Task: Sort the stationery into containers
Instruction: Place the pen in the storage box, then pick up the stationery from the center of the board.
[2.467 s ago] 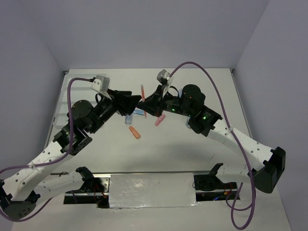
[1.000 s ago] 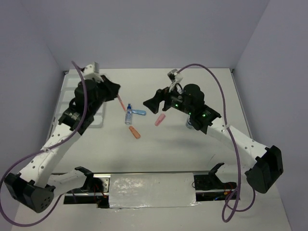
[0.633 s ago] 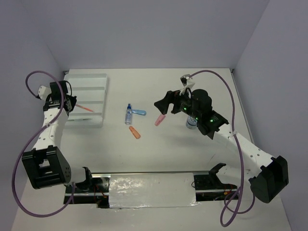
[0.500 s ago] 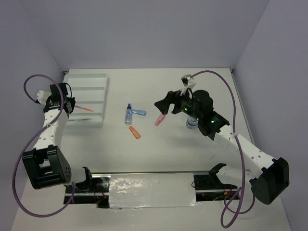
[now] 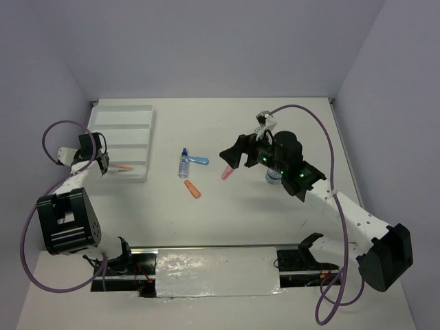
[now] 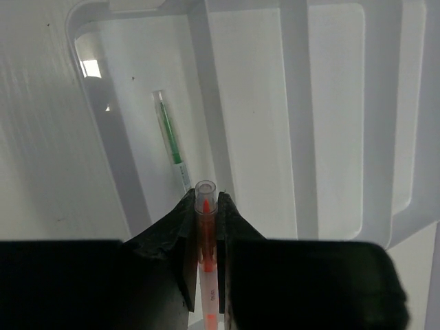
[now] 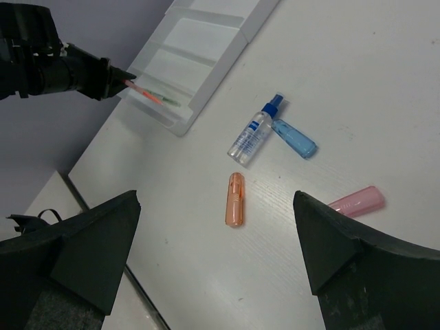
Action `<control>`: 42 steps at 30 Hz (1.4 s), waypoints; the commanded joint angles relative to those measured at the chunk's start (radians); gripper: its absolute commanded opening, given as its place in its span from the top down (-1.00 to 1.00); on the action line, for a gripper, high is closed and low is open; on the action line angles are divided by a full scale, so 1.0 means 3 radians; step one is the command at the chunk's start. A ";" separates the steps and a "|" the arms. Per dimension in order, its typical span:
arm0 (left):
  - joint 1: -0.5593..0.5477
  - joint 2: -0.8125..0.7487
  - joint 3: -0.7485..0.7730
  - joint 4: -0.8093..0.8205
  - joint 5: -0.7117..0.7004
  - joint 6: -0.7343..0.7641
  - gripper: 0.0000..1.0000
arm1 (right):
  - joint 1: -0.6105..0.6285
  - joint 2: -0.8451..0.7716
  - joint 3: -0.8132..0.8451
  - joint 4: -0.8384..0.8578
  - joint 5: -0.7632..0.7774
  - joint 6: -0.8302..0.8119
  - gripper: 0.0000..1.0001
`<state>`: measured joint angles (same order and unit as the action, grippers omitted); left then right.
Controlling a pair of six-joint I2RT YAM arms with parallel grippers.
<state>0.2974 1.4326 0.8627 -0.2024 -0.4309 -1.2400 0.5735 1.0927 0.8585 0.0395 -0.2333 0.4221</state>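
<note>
My left gripper (image 6: pixel 205 196) is shut on a thin orange pen (image 6: pixel 205 206), held low over the white tray (image 5: pixel 124 120) at its near compartment. A thin green pen (image 6: pixel 170 137) lies in that compartment, just ahead of the orange pen's tip. In the middle of the table lie a clear bottle with a blue cap (image 7: pixel 254 134), a light blue piece (image 7: pixel 294 137), an orange piece (image 7: pixel 235 199) and a pink piece (image 7: pixel 354 201). My right gripper (image 5: pixel 230 155) hangs open above them with nothing in it. A tape roll (image 5: pixel 273 177) shows partly under the right arm.
The tray's (image 7: pixel 206 34) far compartments show nothing in them. The left arm (image 5: pixel 69 185) is folded back along the table's left edge. Purple cables loop from both arms. The side walls stand close to the table.
The left arm swung from the middle of the table to the tray with the orange pen, then brought it down toward the near compartment. The right gripper pulled back slightly and opened.
</note>
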 commanded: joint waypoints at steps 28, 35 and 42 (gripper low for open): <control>-0.2359 -0.0005 0.1190 -0.1436 -0.0721 0.0239 -0.99 | -0.0076 0.0014 0.0324 -0.0795 0.0864 -0.0052 -0.99; -0.3016 0.0204 0.0944 -0.1606 -0.0574 -0.0652 -0.98 | -0.0117 0.0003 0.0370 -0.1011 0.0824 -0.0047 -0.99; -0.3088 0.0669 0.1082 -0.1570 -0.0313 -0.0464 -0.83 | -0.0117 -0.0063 0.0263 -0.0965 0.0793 -0.0052 -0.99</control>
<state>-0.6182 1.5997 1.1465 -0.6590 -0.5472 -1.3693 0.5404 1.1046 0.9310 -0.2600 -0.0063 0.4038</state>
